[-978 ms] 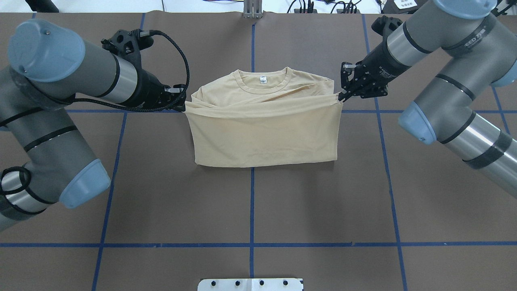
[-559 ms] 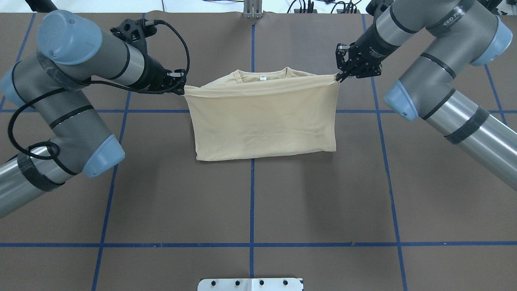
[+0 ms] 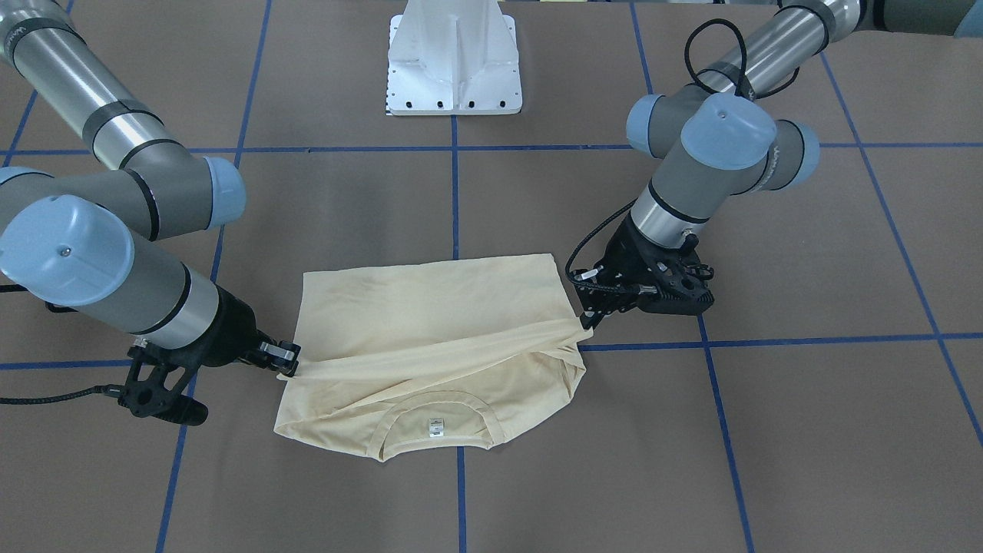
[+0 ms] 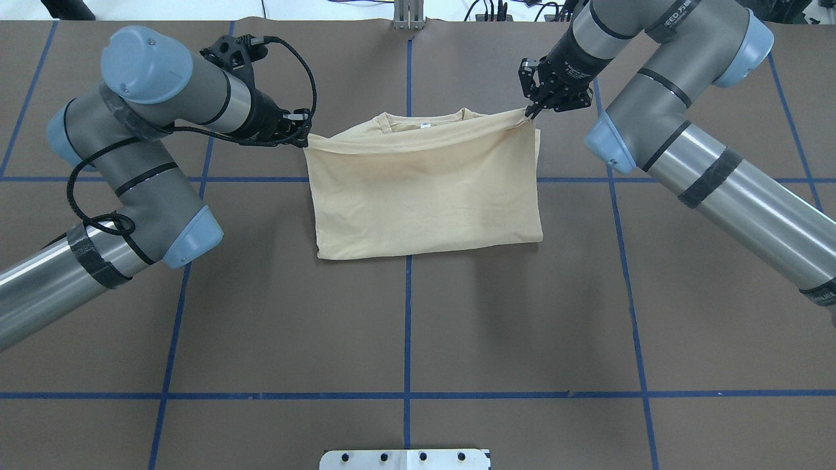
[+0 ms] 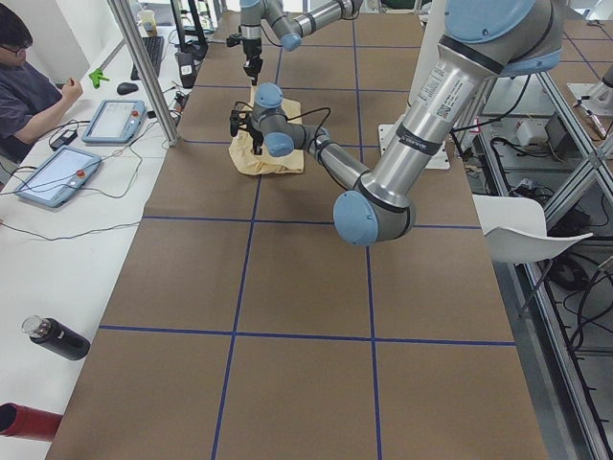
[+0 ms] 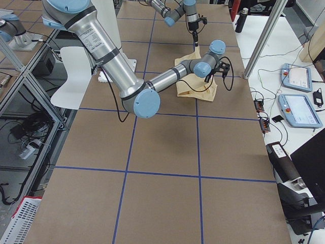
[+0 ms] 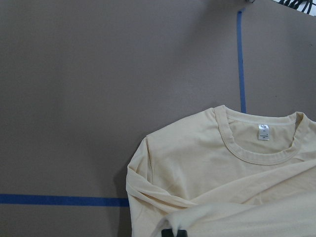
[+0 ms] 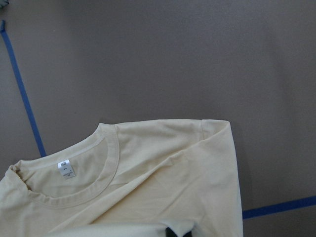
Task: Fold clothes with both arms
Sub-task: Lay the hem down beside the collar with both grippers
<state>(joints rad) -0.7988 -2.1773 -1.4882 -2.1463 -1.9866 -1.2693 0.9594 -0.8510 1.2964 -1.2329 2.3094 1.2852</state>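
**Q:** What surrounds the garment, read left to right in the overhead view?

**A:** The left arm enters at the left, with a black cable arched over its wrist. The brown worktop is ruled by blue tape lines, and a white base plate sits at its near edge. The right arm enters at the right. In the left side view an operator sits beyond the worktop's edge, near two tablets and a dark bottle.

**Q:** What blocks the view?

**A:** From overhead, the raised cloth edge hides the lower part of the collar. In the left side view, the near arm's wrist covers part of the shirt.

**Q:** How do the fingers stand?

**A:** The left fingers are closed on the left end of the raised edge, and the right fingers on its right end. The edge is stretched between them.

**Q:** How does the garment look?

**A:** The T-shirt lies on the far middle of the worktop, across the centre tape line. It is folded into a rough rectangle, with plain cream-yellow cloth upward and light creases. The ribbed collar and the white neck label show beyond the held edge.
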